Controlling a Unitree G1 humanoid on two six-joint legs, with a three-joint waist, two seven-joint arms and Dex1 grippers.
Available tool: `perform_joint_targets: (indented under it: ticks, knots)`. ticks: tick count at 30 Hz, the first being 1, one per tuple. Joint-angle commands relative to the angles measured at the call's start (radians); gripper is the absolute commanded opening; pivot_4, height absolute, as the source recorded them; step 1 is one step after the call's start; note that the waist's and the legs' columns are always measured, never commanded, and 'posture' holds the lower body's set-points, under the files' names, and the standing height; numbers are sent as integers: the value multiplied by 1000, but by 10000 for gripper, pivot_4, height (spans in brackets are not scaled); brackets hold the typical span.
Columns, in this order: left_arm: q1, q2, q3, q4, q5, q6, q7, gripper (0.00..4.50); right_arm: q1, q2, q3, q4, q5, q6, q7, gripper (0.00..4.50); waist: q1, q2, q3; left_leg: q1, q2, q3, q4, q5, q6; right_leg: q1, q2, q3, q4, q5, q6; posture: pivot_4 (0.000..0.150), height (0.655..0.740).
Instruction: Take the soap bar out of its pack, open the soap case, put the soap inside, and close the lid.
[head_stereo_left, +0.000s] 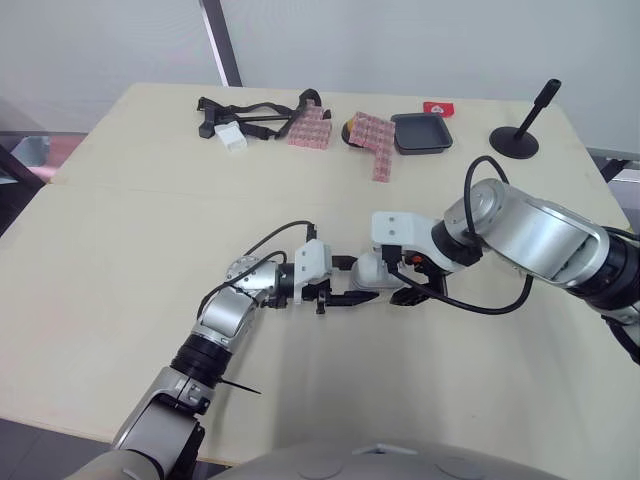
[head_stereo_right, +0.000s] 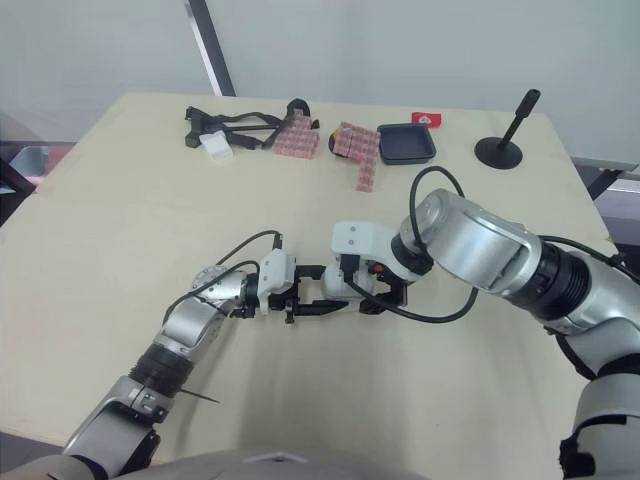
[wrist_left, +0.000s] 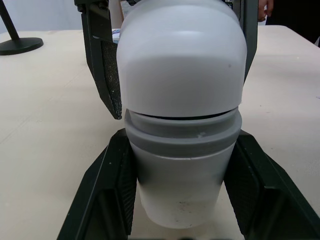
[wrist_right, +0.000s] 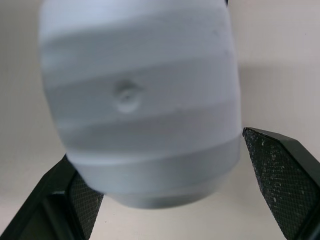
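The case (head_stereo_left: 366, 268) sat at the middle of the table (head_stereo_left: 120, 280), between the two claws. The left claw (wrist_left: 182, 132) reached in from the left. Its fingers (wrist_left: 107, 195) were closed in on the white lower half, one on each side. The right claw (wrist_right: 156, 145) reached in from the right. Its fingers (wrist_left: 102, 60) were open on either side of the domed white lid (wrist_left: 180, 60). Nothing else was held.

The lid was on, with a thin dark seam between it and the grey band (wrist_left: 182, 137) beneath. Whether the case touched the table could not be told.

The other things lay well apart along the far edge. Two pink packs (head_stereo_left: 310, 128) (head_stereo_left: 374, 138) lay near the far middle. Just right of them was a black tray (head_stereo_left: 421, 132), with a small red item (head_stereo_left: 438, 108) beyond it. A black stand (head_stereo_left: 515, 140) stood at the far right. Left of the packs lay black straps (head_stereo_left: 250, 112) beside a small white block (head_stereo_left: 231, 138).
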Motion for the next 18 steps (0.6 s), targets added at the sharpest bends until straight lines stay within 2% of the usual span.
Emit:
perform_joint_targets:
  ticks: [1, 9, 14, 18]
  knots:
    - [3, 6, 2, -17, -5, -3, -2, 19098, -1, -28, -53, -44, 11, 6, 7, 43662, 0, 0, 0, 0, 0, 0, 0, 0, 0, 0, 0, 0, 0, 0, 0, 1500, 7374]
    - [7, 8, 2, -17, -5, -8, -4, 19098, 129, -120, -169, -88, 40, -33, 6, 43662, 3, 0, 0, 0, 0, 0, 1, 0, 0, 0, 0, 1, 1, 0, 0, 1500, 7374]
    - [14, 16, 7, -22, -13, -12, -13, 19098, 333, -191, -361, -80, 71, -134, -8, 43662, 8, 0, 0, 0, 0, 1, 1, 0, 0, 0, 0, 2, 0, 0, 0, 1500, 7374]
    - [15, 24, 8, -22, -20, -12, -18, 19098, 551, -149, -591, -58, 99, -307, -43, 43662, 8, 0, 0, 0, 1, 2, 1, 0, 0, -1, 0, 3, -2, 0, 0, 1500, 7374]
